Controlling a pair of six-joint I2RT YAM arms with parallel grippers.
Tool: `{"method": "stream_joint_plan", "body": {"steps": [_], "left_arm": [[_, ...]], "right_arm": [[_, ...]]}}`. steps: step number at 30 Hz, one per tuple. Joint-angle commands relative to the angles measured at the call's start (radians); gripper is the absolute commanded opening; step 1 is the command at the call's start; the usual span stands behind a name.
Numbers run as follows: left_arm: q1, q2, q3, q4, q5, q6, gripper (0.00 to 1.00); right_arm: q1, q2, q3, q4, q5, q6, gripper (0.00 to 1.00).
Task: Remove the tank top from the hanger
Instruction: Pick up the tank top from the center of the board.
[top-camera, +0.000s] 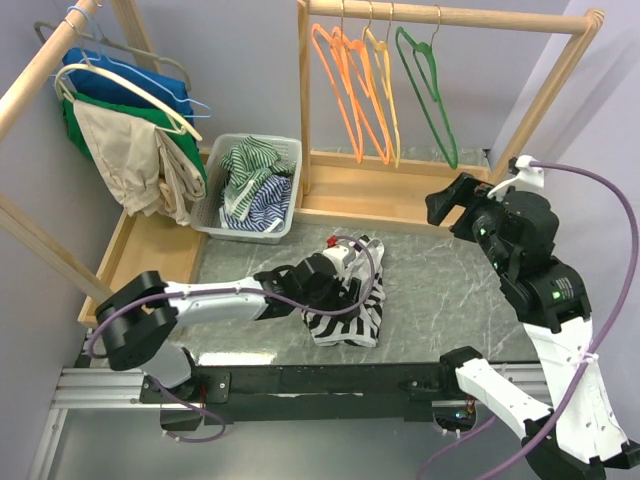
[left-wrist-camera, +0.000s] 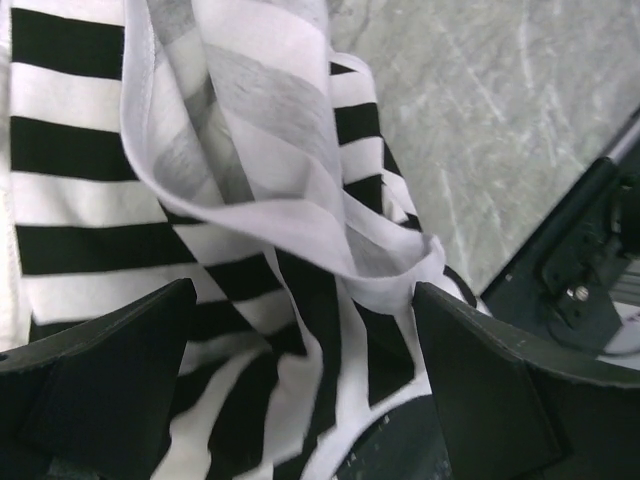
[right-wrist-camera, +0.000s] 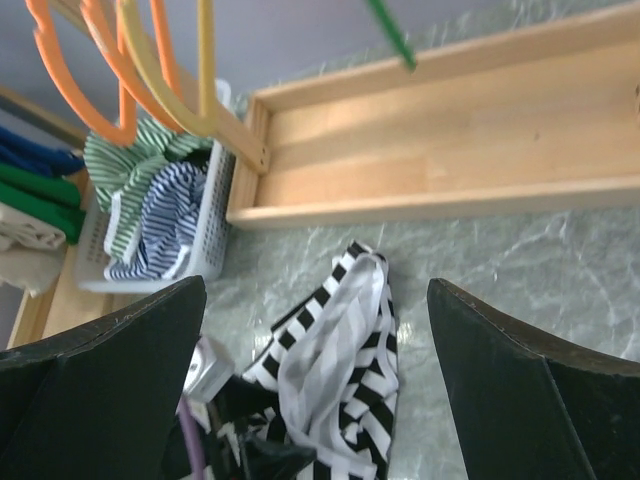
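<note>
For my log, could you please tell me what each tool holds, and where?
Nothing held: left tool open over the tank top, right tool open.

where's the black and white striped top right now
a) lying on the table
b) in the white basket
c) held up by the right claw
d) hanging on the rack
a, the top lies crumpled on the table, with the open left claw over it and no hanger in it.

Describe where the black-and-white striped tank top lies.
Top view: the tank top lies crumpled on the table, centre, beneath the left arm's open fingers, a little right of the white basket.
</note>
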Motion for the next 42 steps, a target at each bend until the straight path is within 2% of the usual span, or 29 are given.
{"method": "stream_joint_plan", "body": {"steps": [1,6,11,16,18,19,21,22,24,25,28,33,37,42], "left_arm": [[-0.003,0.068,0.069,0.113,-0.024,0.002,0.96],[-0.005,0.211,0.15,0.109,-0.074,0.025,0.96],[-0.008,0.317,0.163,0.119,-0.06,0.01,0.96],[-0.019,0.303,0.123,0.129,-0.088,-0.016,0.99],[-0.022,0.283,0.114,0.118,-0.104,-0.015,0.9],[-0.023,0.276,0.111,0.112,-0.114,-0.01,0.8],[-0.026,0.248,0.115,0.086,-0.135,-0.006,0.67],[-0.028,0.237,0.114,0.078,-0.14,-0.001,0.55],[-0.028,0.201,0.12,0.054,-0.155,0.007,0.39],[-0.028,0.187,0.123,0.044,-0.163,0.013,0.23],[-0.029,0.119,0.137,-0.015,-0.204,0.022,0.01],[-0.028,-0.062,0.178,-0.152,-0.316,0.034,0.01],[-0.012,-0.224,0.215,-0.334,-0.433,0.033,0.01],[0.102,-0.388,0.253,-0.451,-0.474,0.021,0.01]], "right_arm": [[-0.003,-0.032,-0.037,0.02,-0.05,0.022,1.0],[-0.003,-0.041,-0.066,0.013,-0.07,0.025,1.0],[-0.003,-0.061,-0.083,-0.001,-0.073,0.022,1.0],[-0.003,-0.076,-0.104,-0.004,-0.07,0.026,1.0],[-0.003,-0.082,-0.116,-0.003,-0.067,0.026,1.0],[-0.003,-0.086,-0.119,-0.003,-0.068,0.028,1.0],[-0.003,-0.086,-0.13,0.002,-0.071,0.029,1.0],[-0.002,-0.087,-0.133,0.002,-0.071,0.031,1.0],[-0.003,-0.089,-0.144,0.008,-0.076,0.033,1.0],[-0.003,-0.093,-0.15,0.011,-0.076,0.034,1.0],[-0.002,-0.099,-0.162,0.014,-0.08,0.037,1.0],[-0.003,-0.115,-0.188,0.014,-0.084,0.04,1.0],[-0.003,-0.133,-0.212,0.02,-0.087,0.046,1.0],[-0.003,-0.142,-0.236,0.026,-0.094,0.051,1.0]]}}
